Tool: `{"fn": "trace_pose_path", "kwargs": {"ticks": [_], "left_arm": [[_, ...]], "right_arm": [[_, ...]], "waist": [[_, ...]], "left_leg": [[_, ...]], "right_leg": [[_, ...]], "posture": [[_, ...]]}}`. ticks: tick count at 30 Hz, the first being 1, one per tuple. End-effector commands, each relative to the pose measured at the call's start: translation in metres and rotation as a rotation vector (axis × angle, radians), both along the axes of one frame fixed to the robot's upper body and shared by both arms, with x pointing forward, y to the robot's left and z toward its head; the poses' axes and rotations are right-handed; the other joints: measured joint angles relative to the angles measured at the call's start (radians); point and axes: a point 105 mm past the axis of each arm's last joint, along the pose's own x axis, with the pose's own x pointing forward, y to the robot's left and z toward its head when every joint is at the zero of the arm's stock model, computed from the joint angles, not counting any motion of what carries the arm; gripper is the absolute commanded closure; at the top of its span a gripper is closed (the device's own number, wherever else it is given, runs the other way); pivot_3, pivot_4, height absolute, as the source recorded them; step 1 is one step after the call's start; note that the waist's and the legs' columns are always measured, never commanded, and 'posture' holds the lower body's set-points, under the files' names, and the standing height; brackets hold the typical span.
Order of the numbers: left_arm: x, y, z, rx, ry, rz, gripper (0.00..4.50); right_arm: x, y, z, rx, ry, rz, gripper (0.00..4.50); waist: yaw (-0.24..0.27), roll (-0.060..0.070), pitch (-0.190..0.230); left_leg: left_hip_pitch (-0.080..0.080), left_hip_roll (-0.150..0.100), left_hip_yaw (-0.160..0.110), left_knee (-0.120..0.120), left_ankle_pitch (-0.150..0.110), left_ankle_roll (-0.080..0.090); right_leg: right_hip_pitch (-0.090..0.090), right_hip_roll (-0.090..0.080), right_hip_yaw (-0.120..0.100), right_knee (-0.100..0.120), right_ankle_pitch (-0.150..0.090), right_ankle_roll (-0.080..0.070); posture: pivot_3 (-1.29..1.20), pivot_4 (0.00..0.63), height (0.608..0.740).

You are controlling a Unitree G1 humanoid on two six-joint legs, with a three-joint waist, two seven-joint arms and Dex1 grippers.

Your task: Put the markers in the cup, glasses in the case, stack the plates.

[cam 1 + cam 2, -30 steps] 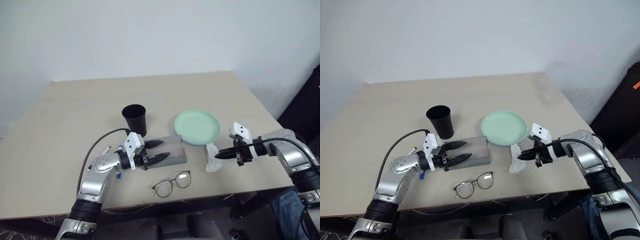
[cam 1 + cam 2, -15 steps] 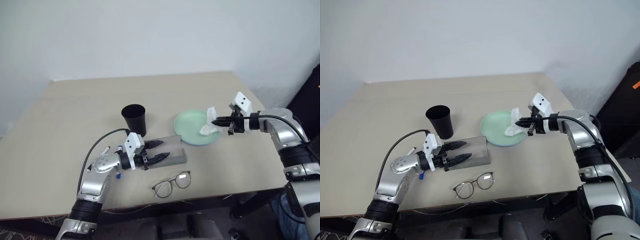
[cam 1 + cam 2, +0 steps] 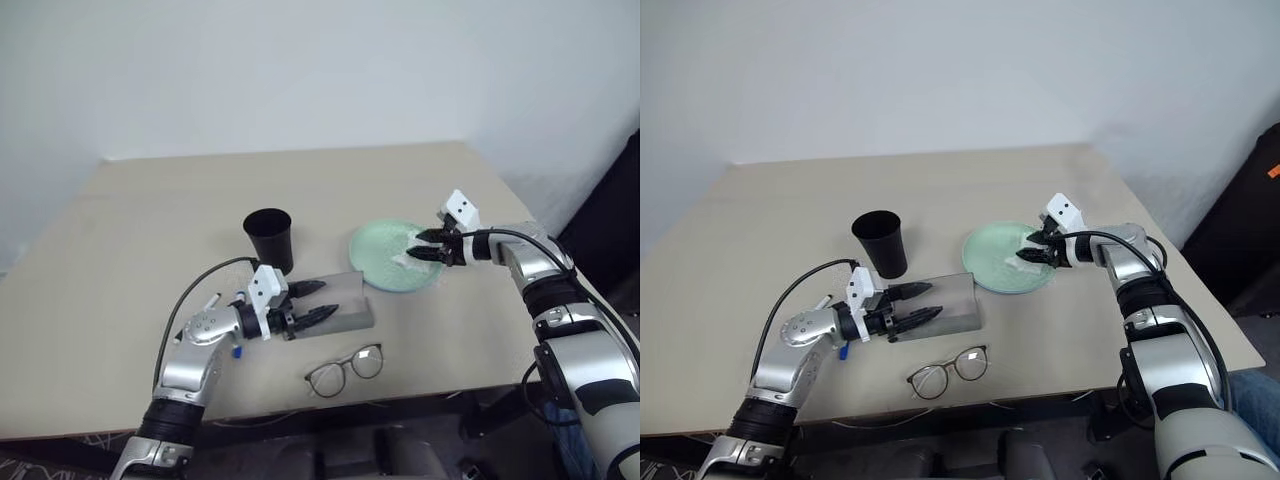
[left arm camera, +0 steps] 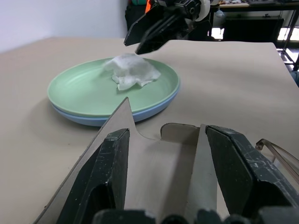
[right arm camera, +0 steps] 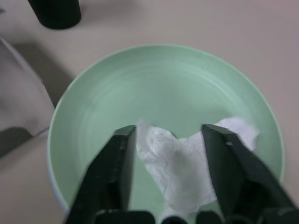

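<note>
Glasses (image 3: 345, 368) are lying crosswise on the worktop (image 3: 150, 230) near its front edge, just beside the left tool (image 3: 312, 302), fingers apart over the grey case (image 3: 345, 300). Right tool (image 3: 424, 249), fingers apart, is hovering over the tissue (image 4: 131, 70) on the stacked plates (image 3: 385, 265).

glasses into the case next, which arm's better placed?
Probably left. The left gripper is open at the case, and the glasses lie just in front of it on the table. The right gripper is open over the tissue on the green plate, farther away.
</note>
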Motion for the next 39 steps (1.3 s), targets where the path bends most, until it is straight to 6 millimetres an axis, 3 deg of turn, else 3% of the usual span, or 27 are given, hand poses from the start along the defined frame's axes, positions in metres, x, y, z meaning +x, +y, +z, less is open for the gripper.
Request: {"fn": "trace_pose_path", "kwargs": {"ticks": [1, 7, 12, 15, 21, 27, 39], "left_arm": [[0.000, 0.001, 0.015, -0.001, -0.061, -0.005, 1.77], [-0.006, -0.006, 0.023, 0.003, -0.028, -0.084, 1.77], [-0.017, -0.011, 0.023, 0.055, 0.047, -0.199, 1.77], [-0.021, -0.012, 0.024, 0.077, 0.110, -0.261, 1.77], [-0.036, -0.012, 0.027, 0.143, 0.273, -0.416, 1.77], [-0.044, -0.010, 0.023, 0.236, 0.361, -0.536, 1.77], [-0.034, -0.018, -0.006, 0.390, 0.427, -0.604, 1.77]], "right_arm": [[0.006, 0.002, 0.025, 0.010, -0.104, 0.022, 1.18], [-0.012, -0.008, 0.037, 0.049, -0.151, 0.104, 1.18], [-0.045, -0.013, 0.028, 0.021, -0.157, 0.244, 1.18], [-0.052, -0.012, 0.022, 0.014, -0.157, 0.263, 1.18], [-0.063, -0.001, 0.017, 0.033, -0.150, 0.302, 1.18], [-0.086, 0.008, 0.003, 0.011, -0.125, 0.402, 1.18], [-0.109, 0.032, 0.001, 0.095, -0.151, 0.497, 1.18]], "waist": [[-0.001, 0.000, 0.000], [0.002, 0.000, 0.000], [0.002, 0.000, 0.000], [-0.002, 0.000, 0.000], [-0.001, 0.000, 0.000], [0.000, 0.000, 0.000], [0.001, -0.002, 0.001]], "left_leg": [[0.000, 0.000, 0.000, 0.000, 0.000, 0.000], [0.000, 0.000, -0.001, 0.000, 0.000, 0.000], [0.000, -0.001, -0.001, 0.000, -0.001, 0.001], [0.000, 0.000, 0.001, 0.000, -0.001, 0.001], [0.002, 0.001, -0.001, 0.001, 0.000, 0.001], [0.001, 0.001, -0.001, 0.001, -0.001, 0.001], [0.001, 0.001, -0.001, 0.002, 0.000, 0.001]], "right_leg": [[0.000, 0.000, 0.000, 0.000, 0.000, 0.000], [0.000, 0.000, 0.000, 0.001, 0.000, 0.000], [0.000, 0.000, 0.000, 0.000, -0.001, 0.001], [0.000, 0.000, 0.001, 0.000, -0.001, 0.001], [0.001, 0.002, 0.001, 0.002, -0.001, 0.001], [0.000, 0.003, 0.001, 0.001, -0.001, 0.001], [0.001, 0.003, 0.003, 0.001, -0.001, 0.001]], "posture": [[0.00, 0.000, 0.740], [0.00, 0.000, 0.740], [0.00, 0.000, 0.740], [0.00, 0.000, 0.740], [0.00, 0.000, 0.740], [0.00, 0.000, 0.740], [0.00, 0.000, 0.740]]}}
